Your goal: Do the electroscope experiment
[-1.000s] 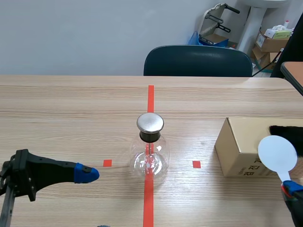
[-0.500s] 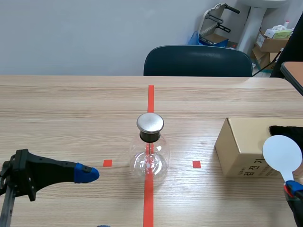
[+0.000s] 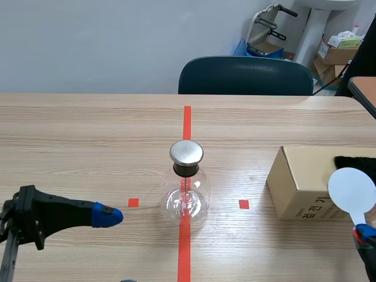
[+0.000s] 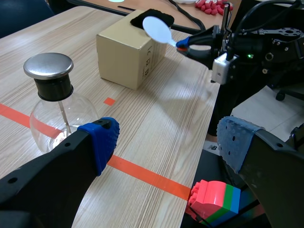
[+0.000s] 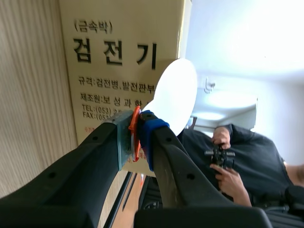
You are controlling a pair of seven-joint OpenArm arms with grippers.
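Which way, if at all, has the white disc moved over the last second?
Yes. The white disc has shifted slightly toward the robot's right across the front of the cardboard box, farther from the glass flask.

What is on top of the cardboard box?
A black, fuzzy-looking patch lies on top of the cardboard box; the white paddle in the right gripper covers part of it.

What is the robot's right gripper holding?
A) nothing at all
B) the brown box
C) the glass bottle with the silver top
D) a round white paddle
D: the right gripper is shut on the stem of the round white paddle, while the glass bottle stands apart, untouched.
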